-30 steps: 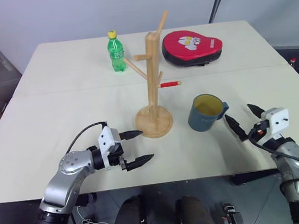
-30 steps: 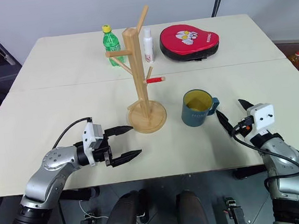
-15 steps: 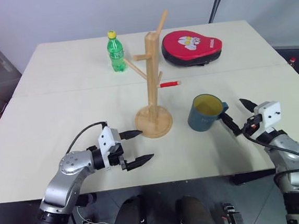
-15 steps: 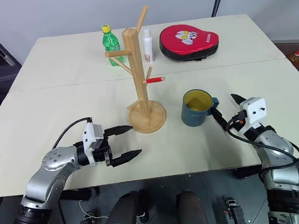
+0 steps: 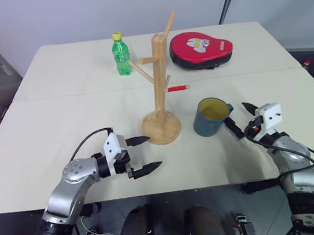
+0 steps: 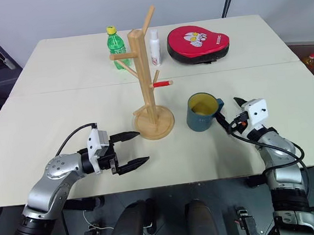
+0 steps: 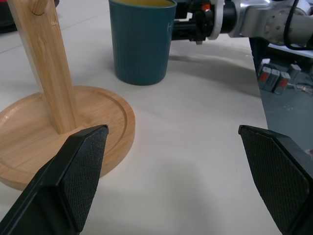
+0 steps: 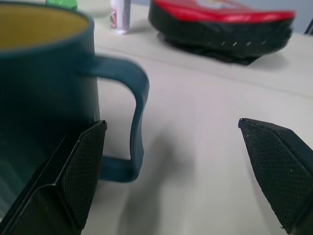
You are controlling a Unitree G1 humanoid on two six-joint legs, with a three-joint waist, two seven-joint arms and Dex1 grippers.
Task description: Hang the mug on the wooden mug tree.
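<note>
The left gripper (image 5: pixel 142 154) hovers with jaws wide apart, empty, level, pointing toward the wooden mug tree (image 5: pixel 160 92). The right gripper (image 5: pixel 239 119) is spread wide around the handle of the mug (image 5: pixel 210 117), which stands at the tree's three o'clock.

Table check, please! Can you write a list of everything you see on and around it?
Surface: pale table, two boards joined by a seam.
Job's things: mug upright beside the wooden mug tree, not hung.
Clutter: green bottle, small white bottle, red pad at the far side.
Grippers: left gripper jaws open, empty; right gripper jaws open around the mug's handle.
Cables: black cable on the left arm.
Surroundings: grey wall.
</note>
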